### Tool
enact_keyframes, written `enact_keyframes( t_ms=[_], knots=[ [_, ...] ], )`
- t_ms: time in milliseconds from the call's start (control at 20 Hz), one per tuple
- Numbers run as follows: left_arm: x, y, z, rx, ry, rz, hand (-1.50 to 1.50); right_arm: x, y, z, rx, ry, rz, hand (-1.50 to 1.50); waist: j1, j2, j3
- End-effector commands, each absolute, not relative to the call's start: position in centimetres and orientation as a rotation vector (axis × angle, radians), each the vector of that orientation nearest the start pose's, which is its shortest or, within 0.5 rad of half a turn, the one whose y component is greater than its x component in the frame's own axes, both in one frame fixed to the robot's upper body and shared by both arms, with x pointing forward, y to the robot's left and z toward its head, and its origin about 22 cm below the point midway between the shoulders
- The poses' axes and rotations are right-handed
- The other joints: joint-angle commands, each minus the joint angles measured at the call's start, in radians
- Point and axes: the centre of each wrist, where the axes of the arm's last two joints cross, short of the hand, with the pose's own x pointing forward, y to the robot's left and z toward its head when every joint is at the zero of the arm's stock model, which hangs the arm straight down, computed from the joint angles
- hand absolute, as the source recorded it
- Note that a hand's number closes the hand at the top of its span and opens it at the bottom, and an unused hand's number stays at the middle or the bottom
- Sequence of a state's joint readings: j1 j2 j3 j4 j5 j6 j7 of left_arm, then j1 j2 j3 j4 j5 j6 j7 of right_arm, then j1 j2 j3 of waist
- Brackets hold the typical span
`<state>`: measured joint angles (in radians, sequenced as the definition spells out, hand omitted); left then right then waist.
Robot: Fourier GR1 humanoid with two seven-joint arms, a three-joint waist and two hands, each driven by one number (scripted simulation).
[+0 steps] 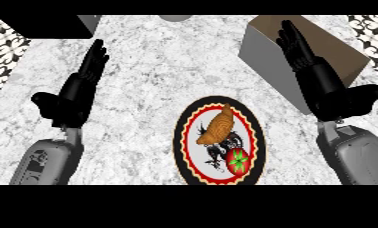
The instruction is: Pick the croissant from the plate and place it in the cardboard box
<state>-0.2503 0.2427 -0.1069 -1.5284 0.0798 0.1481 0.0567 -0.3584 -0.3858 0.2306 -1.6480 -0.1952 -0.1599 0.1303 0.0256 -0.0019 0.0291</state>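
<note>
While croissant (218, 126) lies on plate (189, 122), box (269, 52) beside

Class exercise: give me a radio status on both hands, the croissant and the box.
Left hand open, right hand open over cardboard box. Croissant on plate. Nothing in the way.

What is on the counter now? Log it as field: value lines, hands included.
croissant: on the plate, upper half
plate extras: red-green round item at its lower right
box: top right of the counter
left robot hand: open, over bare counter at left
right robot hand: open, over the box
task state: croissant not yet picked
</note>
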Motion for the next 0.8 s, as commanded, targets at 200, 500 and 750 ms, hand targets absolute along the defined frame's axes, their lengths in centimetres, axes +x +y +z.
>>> enact_keyframes(
  t_ms=[200, 500, 750],
  knots=[
    [29.1, 26.5, 6.6, 0.225, -1.712, -0.404, 0.0, 29.5, -23.6, 16.8, -0.625, -1.891, 0.166, -1.5, -0.085, -0.033, -0.042],
    [29.0, 26.8, 6.9, 0.183, -1.708, -0.47, 0.0, 27.4, -23.5, 13.9, -0.99, -1.612, 0.327, -1.5, -0.092, -0.025, -0.041],
    [28.1, 27.4, 5.7, 0.153, -1.716, -0.493, 0.0, 22.8, -20.1, 12.0, -1.086, -1.494, 0.669, -1.5, -0.074, -0.019, -0.038]
  ],
)
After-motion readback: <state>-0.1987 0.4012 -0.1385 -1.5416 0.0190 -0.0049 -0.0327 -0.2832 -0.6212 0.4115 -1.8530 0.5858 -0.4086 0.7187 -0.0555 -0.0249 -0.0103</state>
